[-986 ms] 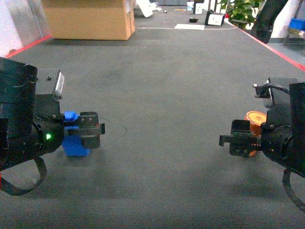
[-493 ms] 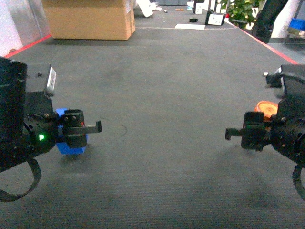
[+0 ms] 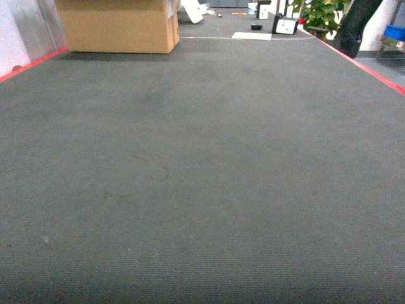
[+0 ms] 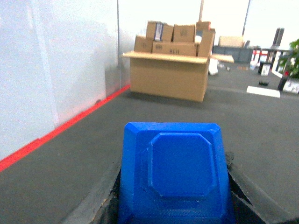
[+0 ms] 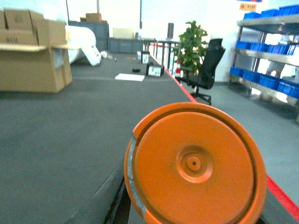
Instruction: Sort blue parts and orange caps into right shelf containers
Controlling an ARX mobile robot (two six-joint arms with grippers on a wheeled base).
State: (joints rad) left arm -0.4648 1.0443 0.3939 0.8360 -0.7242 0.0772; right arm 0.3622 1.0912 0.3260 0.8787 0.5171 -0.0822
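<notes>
In the left wrist view a blue part (image 4: 175,172), a chunky block with a raised octagonal face, fills the lower middle. My left gripper (image 4: 175,207) is shut on it, with dark fingers (image 4: 100,200) against both sides. In the right wrist view my right gripper (image 5: 189,212) is shut on a round orange cap (image 5: 194,163), held on edge with its flat face to the camera. The right shelf containers (image 5: 261,81), bright-blue crates, sit in rows on a metal rack far to the right. The head view shows neither arm and neither object.
A large cardboard box (image 3: 117,25) stands at the back left on the dark grey carpet (image 3: 202,177), stacked with smaller boxes (image 4: 170,35). Red lines (image 3: 361,60) border the carpet. A white wall (image 4: 56,70) runs along the left. A black office chair (image 5: 205,70) and a plant (image 5: 194,39) stand near the rack.
Both arms, seen at the left and right edges of the head view holding the blue part and orange cap, have pulled back out of that view.
</notes>
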